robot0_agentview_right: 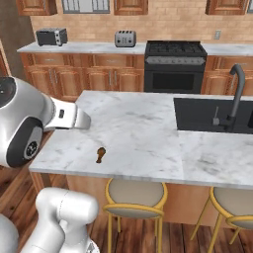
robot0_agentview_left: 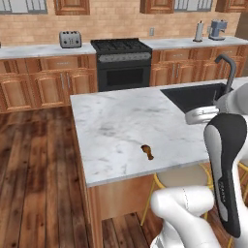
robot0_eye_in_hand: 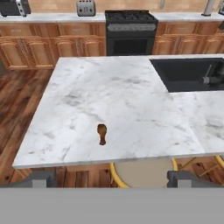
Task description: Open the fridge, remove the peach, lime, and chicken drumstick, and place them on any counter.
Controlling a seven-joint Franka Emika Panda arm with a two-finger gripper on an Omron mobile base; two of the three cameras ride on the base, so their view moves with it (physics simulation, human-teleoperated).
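Claw (robot0_eye_in_hand: 112,179) stands with its fingers wide apart and nothing between them, raised above the near edge of the tabletop (robot0_eye_in_hand: 131,100). Chicken drumstick (robot0_eye_in_hand: 102,133) lies alone on the marble near that front edge, left of the middle, its thin bone end pointing toward the near side. Black sink (robot0_eye_in_hand: 188,72) with a curved tap (robot0_agentview_right: 236,94) occupies the far right. Round stools (robot0_agentview_right: 134,195) stand below the near edge.

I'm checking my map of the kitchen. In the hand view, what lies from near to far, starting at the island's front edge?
Small brown chicken drumstick on the white-grey marble island counter → dark wooden floor gap → black stove in the brown cabinet row → silver toaster on the pale back countertop.
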